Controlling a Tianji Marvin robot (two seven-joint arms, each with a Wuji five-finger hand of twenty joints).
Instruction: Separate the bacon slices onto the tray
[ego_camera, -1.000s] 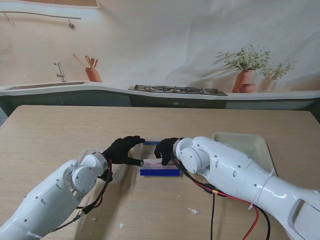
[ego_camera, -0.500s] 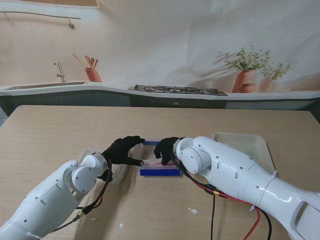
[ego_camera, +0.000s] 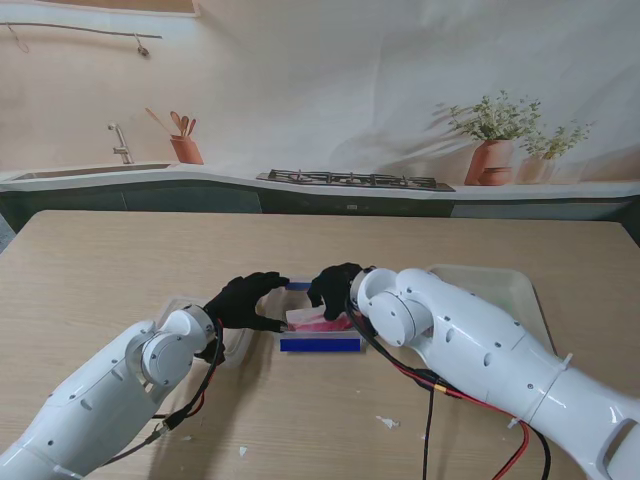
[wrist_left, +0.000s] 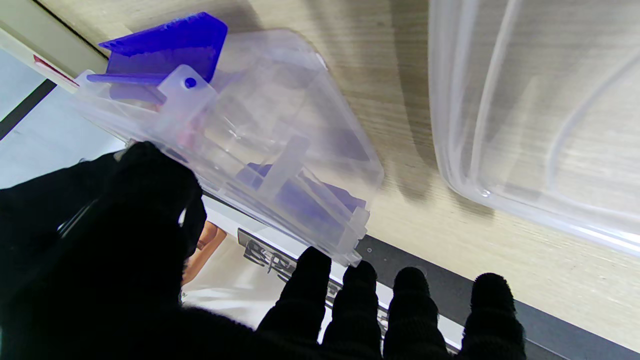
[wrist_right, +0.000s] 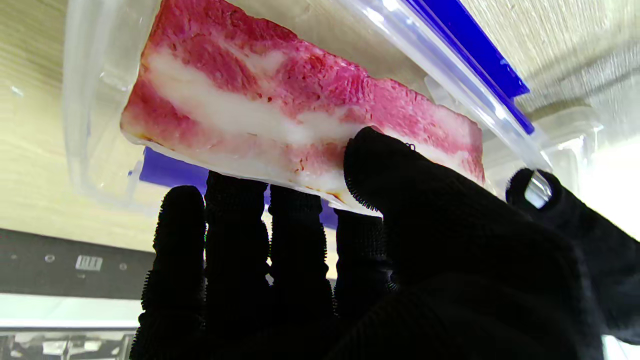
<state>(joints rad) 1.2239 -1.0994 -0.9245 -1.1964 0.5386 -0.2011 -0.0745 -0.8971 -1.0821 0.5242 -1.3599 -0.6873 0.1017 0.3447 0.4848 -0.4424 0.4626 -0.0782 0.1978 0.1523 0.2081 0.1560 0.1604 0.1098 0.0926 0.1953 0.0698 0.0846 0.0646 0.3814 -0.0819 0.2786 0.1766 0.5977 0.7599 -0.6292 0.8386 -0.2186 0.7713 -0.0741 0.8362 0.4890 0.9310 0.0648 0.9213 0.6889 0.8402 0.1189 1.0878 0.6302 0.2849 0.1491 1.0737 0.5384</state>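
A clear plastic container (ego_camera: 320, 343) with blue clips sits at the table's middle. My left hand (ego_camera: 243, 300) grips its left rim, and in the left wrist view the thumb of that hand (wrist_left: 125, 250) presses on the container (wrist_left: 280, 140). My right hand (ego_camera: 333, 288) is shut on a pink-and-white bacon slice (ego_camera: 318, 320) and holds it just above the container. In the right wrist view the thumb of my right hand (wrist_right: 400, 250) lies on the slice (wrist_right: 280, 100), with the other fingers behind it. The pale tray (ego_camera: 525, 290) lies to the right, partly hidden by my right arm.
A clear plastic lid (ego_camera: 238, 345) lies on the table under my left wrist, and it shows as a large clear rim (wrist_left: 540, 100) in the left wrist view. Small white scraps (ego_camera: 386, 422) dot the table nearer to me. Red and black cables hang from my right arm.
My right hand has risen a little with the bacon slice, so more pink shows above the container. The left hand has kept its hold.
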